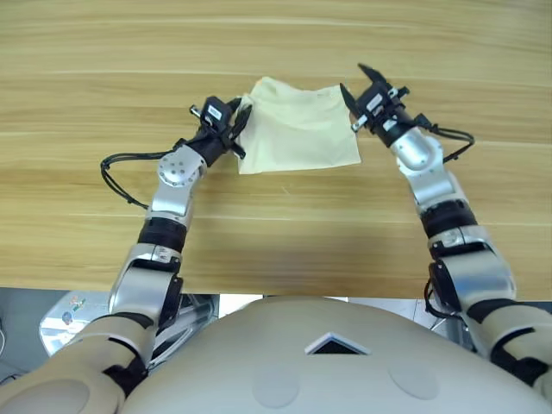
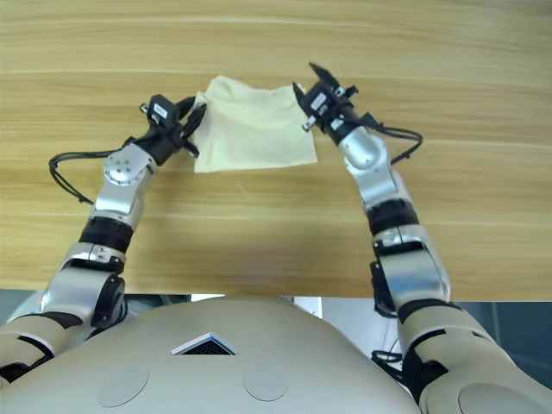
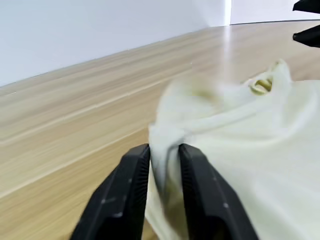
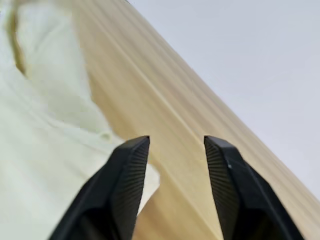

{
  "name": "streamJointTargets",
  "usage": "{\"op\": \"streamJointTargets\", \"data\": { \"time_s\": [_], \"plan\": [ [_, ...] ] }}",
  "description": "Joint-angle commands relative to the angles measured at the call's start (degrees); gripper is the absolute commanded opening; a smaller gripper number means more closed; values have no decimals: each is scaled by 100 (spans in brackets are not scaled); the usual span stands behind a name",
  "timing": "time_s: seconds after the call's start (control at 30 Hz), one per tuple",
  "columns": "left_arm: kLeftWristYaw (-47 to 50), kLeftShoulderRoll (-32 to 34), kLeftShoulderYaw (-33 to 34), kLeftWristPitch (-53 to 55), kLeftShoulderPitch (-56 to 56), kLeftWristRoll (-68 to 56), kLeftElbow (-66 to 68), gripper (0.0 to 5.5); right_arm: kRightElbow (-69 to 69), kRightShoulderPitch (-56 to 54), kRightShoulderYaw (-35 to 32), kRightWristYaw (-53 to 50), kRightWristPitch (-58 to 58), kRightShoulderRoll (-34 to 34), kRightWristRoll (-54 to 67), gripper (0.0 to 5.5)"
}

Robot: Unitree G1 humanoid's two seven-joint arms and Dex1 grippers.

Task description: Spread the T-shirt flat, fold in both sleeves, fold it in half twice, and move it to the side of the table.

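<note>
The T-shirt (image 1: 297, 129) is soft matt cloth, the worktop (image 1: 259, 233) smooth, faintly glossy wood, and the right hand (image 4: 176, 142) has ribbed matt plastic fingers (image 4: 222, 175).

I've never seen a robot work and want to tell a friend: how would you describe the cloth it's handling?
On the wooden table, straight ahead of the robot, lies the T-shirt, folded to a rough square. The left hand pinches one edge; the right hand is open at the opposite edge. It alone is soft and pale yellow.
</note>
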Motion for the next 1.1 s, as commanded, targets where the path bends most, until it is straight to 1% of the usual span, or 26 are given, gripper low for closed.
{"op": "streamJointTargets", "data": {
  "time_s": [0.03,0.1,0.13,0.17,0.27,0.33,0.47,0.57,0.67,0.77,0.87,0.93,1.03,1.1],
  "plan": [
    [498,-136,487,389,-462,-81,748,171,1231,-958,-308,-682,236,348,56,272],
    [879,-189,702,595,-733,-71,1293,209,1589,-1154,-499,-1003,200,459,158,312],
    [1057,-209,817,658,-843,-87,1508,219,1614,-1127,-575,-1041,77,513,226,323],
    [1151,-220,944,562,-887,-133,1629,223,1428,-958,-513,-914,-146,563,230,342],
    [975,-414,1496,103,-748,-649,1458,223,710,-461,-57,-217,-618,769,150,347],
    [799,-566,1859,-175,-703,-1058,1338,223,610,-444,147,-96,-635,916,7,347],
    [557,-650,2522,-196,-894,-1769,1394,223,960,-596,352,8,-456,1149,-163,347],
    [548,-696,2733,-264,-988,-1906,1470,223,1797,-1035,371,188,112,1429,-157,347],
    [566,-737,2804,-271,-1059,-1902,1541,223,2698,-1612,-92,264,1112,1550,223,347],
    [572,-773,2850,-286,-1109,-1881,1570,223,3145,-1789,-486,-46,1870,1295,410,347],
    [594,-780,2890,-278,-1140,-1872,1603,223,3360,-1674,-1038,-633,2516,803,715,347],
    [603,-765,2931,-293,-1130,-1879,1603,223,3402,-1653,-1649,-1012,2822,463,1161,347],
    [651,-745,3032,-321,-1010,-1921,1478,223,3398,-1652,-2293,-1606,2967,-5,1560,347],
    [690,-746,3099,-330,-868,-1936,1309,223,3402,-1541,-2766,-2029,3002,-522,1836,347]
  ]
}}
